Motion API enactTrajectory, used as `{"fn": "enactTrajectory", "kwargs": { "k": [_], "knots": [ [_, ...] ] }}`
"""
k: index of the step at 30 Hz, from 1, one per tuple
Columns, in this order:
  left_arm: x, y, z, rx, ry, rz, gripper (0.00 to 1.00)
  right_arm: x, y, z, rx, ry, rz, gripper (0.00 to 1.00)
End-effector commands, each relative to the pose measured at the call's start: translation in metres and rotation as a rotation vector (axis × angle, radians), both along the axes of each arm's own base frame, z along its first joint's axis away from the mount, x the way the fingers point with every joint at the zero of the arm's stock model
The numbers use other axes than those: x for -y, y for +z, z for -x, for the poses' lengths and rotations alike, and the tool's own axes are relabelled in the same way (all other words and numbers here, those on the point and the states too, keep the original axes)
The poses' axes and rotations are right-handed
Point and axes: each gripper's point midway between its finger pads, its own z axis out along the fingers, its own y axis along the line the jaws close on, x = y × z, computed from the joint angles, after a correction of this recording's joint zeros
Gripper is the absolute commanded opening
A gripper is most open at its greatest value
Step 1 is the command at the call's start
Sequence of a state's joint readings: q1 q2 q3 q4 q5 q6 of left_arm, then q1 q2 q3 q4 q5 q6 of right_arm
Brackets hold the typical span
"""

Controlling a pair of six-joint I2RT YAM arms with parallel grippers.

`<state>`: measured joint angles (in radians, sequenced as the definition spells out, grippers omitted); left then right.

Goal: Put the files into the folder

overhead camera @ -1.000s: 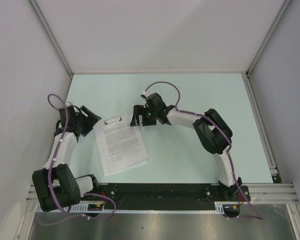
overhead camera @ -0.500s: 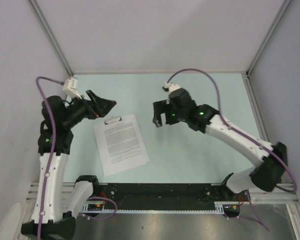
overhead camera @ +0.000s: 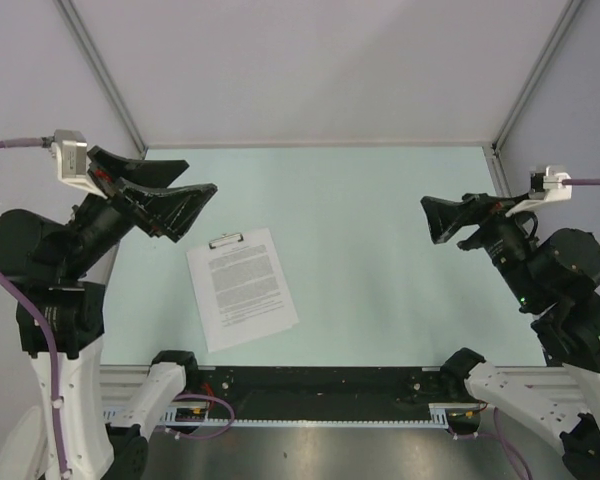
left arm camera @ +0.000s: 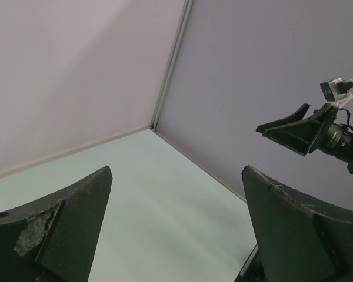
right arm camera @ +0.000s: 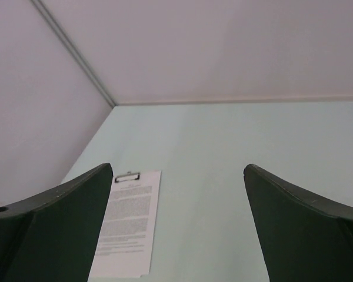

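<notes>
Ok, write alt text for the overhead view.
Printed pages lie clipped to a clipboard on the pale green table, left of centre. The left claw and right claw hang high at either side, open, empty and touching nothing.

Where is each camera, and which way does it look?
Top external: above and behind the arms, looking down on the pale green table; both arms show, left gripper and right gripper open.
Left wrist: on the left arm, facing the far right corner; its own black fingers show, and the right gripper.
Right wrist: on the right arm, facing the far left corner; its own fingers frame the white clipboard under a printed paper sheet.
Shared: top and right wrist both show the clipboard.
</notes>
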<state>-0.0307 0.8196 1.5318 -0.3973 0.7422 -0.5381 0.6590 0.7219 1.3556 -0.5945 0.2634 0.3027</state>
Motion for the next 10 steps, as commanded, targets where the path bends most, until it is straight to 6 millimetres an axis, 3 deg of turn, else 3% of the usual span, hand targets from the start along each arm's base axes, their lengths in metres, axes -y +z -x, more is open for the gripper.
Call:
{"fn": "enactTrajectory", "kwargs": {
  "k": [1, 10],
  "knots": [
    [0.0051, 0.0218, 0.0099, 0.043, -0.045, 0.012, 0.98, 0.0185, -0.0137, -0.0137, -0.031, -0.126, 0.069, 1.00],
    [0.0082, 0.0154, 0.0114, 0.036, -0.073, 0.014, 0.98, 0.0126, -0.0123, -0.0204, -0.033, -0.124, 0.055, 1.00]
  ]
}}
